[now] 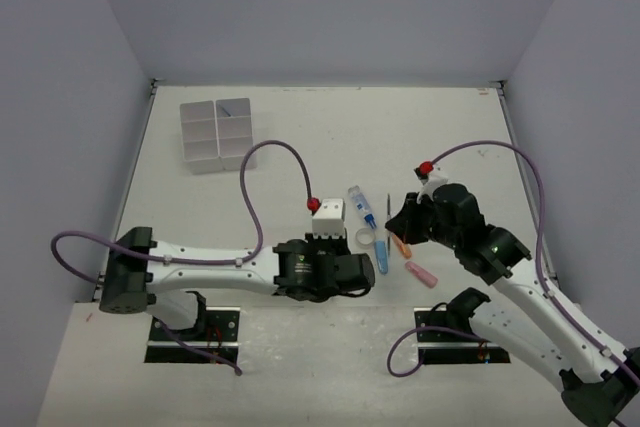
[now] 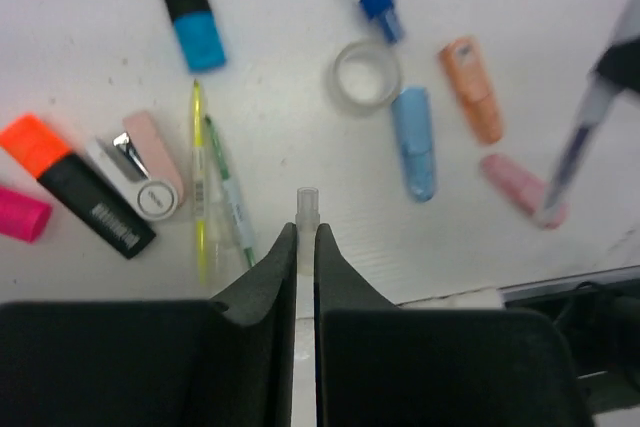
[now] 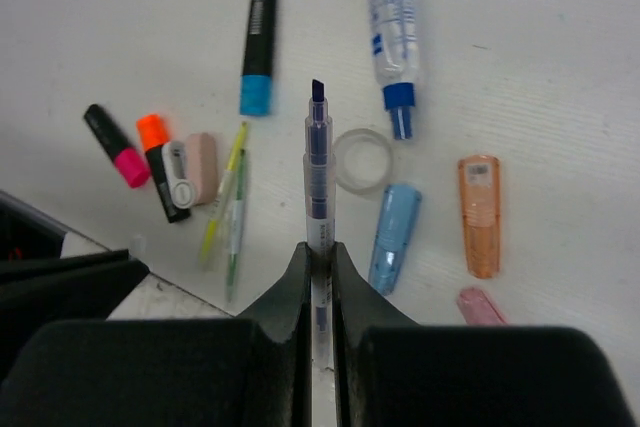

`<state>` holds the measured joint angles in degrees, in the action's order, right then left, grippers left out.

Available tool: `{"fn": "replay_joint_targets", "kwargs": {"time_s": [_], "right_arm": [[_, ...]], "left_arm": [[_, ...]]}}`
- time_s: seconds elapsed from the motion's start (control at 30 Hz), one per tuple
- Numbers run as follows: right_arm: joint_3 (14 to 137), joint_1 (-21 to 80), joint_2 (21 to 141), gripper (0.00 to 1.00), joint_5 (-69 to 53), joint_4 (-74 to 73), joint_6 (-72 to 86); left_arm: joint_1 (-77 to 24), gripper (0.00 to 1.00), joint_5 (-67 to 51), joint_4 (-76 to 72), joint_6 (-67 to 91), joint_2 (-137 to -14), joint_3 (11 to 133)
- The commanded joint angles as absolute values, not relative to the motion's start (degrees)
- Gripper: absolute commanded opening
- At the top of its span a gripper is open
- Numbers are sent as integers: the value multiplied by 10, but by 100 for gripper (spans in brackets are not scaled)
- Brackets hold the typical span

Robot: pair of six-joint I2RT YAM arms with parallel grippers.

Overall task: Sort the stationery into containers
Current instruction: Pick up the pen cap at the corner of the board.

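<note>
My left gripper (image 2: 306, 232) is shut on a thin clear pen-like piece (image 2: 308, 202) whose tip pokes past the fingertips. My right gripper (image 3: 320, 250) is shut on a clear purple-inked pen (image 3: 318, 157), held above the table. Below lie a tape ring (image 3: 362, 160), a blue-capped tube (image 3: 393, 22), blue (image 3: 393, 237), orange (image 3: 479, 215) and pink (image 3: 482, 307) capped highlighters, a blue-ended highlighter (image 2: 188, 2), an orange-ended one (image 2: 75, 182), a pink-ended one (image 2: 20, 215), and yellow (image 2: 200, 182) and green (image 2: 228, 192) pens. The six-compartment tray (image 1: 217, 135) stands far back left.
A pink-and-white dispenser (image 2: 145, 167) lies against the orange-ended highlighter. The table's front edge (image 2: 560, 282) runs just in front of the pile. Purple cables (image 1: 270, 162) loop over both arms. Grey walls close in the table on three sides.
</note>
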<state>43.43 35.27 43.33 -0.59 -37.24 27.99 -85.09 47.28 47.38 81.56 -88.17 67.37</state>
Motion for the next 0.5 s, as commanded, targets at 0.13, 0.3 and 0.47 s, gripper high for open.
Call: {"fn": "replay_joint_targets", "kwargs": {"time_s": [0.13, 0.3, 0.47], "right_arm": [[254, 405, 284, 0, -250, 33, 357], [273, 500, 292, 0, -183, 64, 359], [317, 550, 325, 0, -127, 61, 343]], "left_arm": [[-732, 0, 420, -109, 288, -616, 567], [-709, 0, 294, -226, 212, -562, 525], [-707, 0, 206, -279, 188, -536, 484]]}}
